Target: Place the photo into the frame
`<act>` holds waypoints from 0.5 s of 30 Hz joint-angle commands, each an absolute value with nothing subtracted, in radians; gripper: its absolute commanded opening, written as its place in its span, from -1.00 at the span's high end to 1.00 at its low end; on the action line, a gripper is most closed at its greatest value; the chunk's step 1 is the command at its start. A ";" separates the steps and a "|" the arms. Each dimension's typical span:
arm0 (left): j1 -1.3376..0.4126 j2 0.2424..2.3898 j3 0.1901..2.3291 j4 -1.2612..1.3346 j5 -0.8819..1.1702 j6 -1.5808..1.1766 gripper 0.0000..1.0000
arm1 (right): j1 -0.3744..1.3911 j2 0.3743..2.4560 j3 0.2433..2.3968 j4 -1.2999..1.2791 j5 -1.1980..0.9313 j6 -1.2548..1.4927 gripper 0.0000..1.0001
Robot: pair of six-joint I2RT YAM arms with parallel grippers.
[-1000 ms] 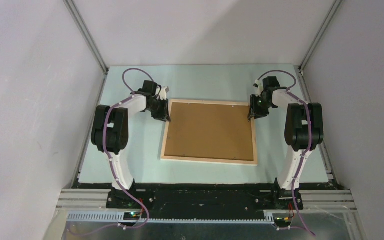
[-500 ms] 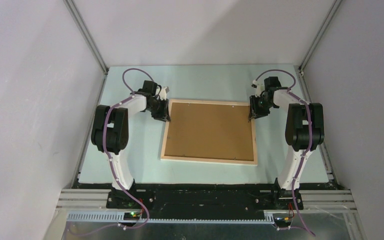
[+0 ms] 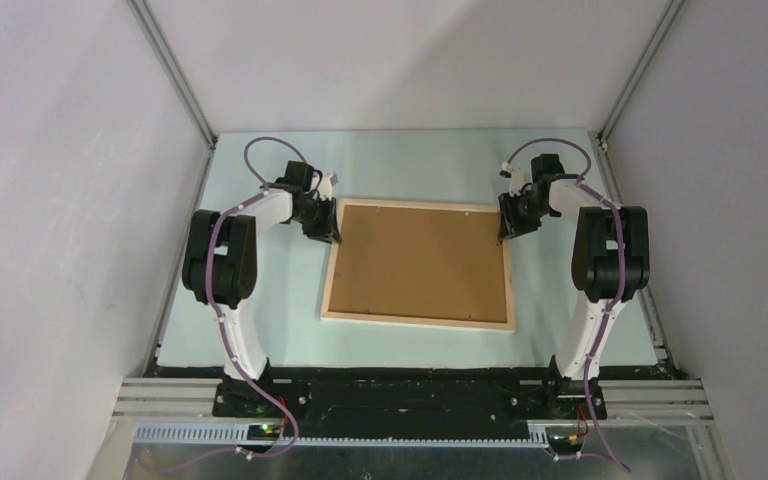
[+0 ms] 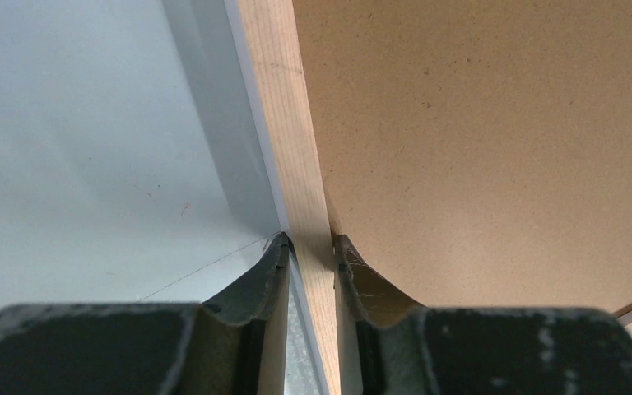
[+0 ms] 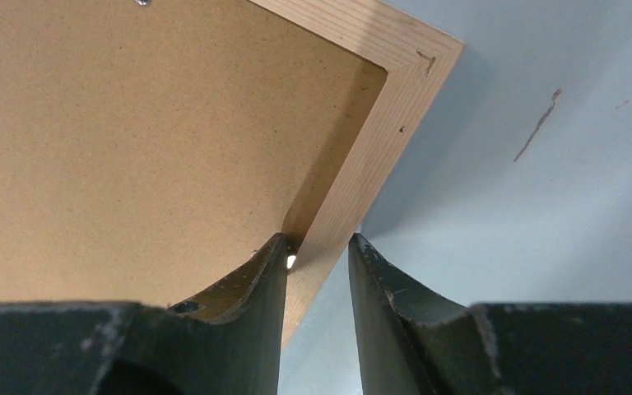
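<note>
A: Top view?
B: Frame (image 3: 418, 323) lies back-up on the counter (image 3: 410, 165). Left claw (image 3: 328, 232) is at its far-left rail, right claw (image 3: 506, 228) at the far-right. An uneven lift could twist it.
A: Left wrist?
B: Left claw (image 4: 310, 243) is clamped across the pale rail, tips only, so it could slip.
A: Right wrist?
B: Right claw (image 5: 319, 243) is pinched on the rail near the corner, same risk. The backing board (image 5: 132, 148) fills the frame and might drop out if it's loose. Photo not visible anywhere, possibly underneath.
</note>
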State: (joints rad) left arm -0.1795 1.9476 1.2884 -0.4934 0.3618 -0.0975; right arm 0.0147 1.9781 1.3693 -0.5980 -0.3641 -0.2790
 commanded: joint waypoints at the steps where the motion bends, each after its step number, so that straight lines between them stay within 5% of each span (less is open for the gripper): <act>1: -0.186 1.987 1.281 -0.513 0.397 -0.092 1.00 | 0.018 1.962 1.374 -0.691 -0.385 -0.345 0.27; 15: -0.184 1.987 1.282 -0.513 0.400 -0.090 1.00 | 0.057 1.968 1.373 -0.711 -0.315 -0.441 0.16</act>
